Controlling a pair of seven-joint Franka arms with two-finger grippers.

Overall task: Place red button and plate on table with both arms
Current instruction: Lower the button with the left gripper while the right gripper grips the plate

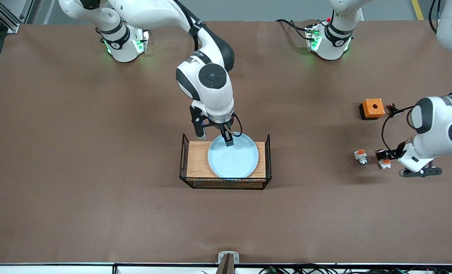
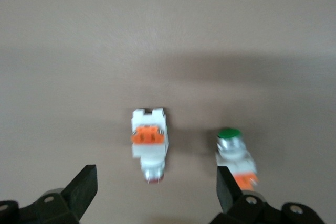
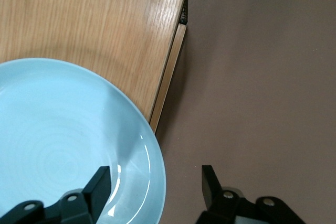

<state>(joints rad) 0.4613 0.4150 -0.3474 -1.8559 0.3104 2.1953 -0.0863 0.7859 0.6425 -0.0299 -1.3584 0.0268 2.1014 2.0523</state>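
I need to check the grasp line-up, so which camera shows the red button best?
The left wrist view: the red button lies large between the open fingers of the left end effector, red cap visible. The front view shows it tiny, partly covered by that end effector. The right wrist view misses it.

1. The left gripper [image 2: 156,190] is at the bottom edge of the frame, its two black fingers [image 2: 79,190] spread wide apart and holding nothing.
2. The red button [image 2: 149,142] lies on the brown table [image 2: 168,35] at lower centre, between the fingers; its orange patch faces up and its red-tipped end points toward the bottom edge.
3. A green-capped button [image 2: 233,153] lies just beside it, at lower right, partly hidden by one finger.
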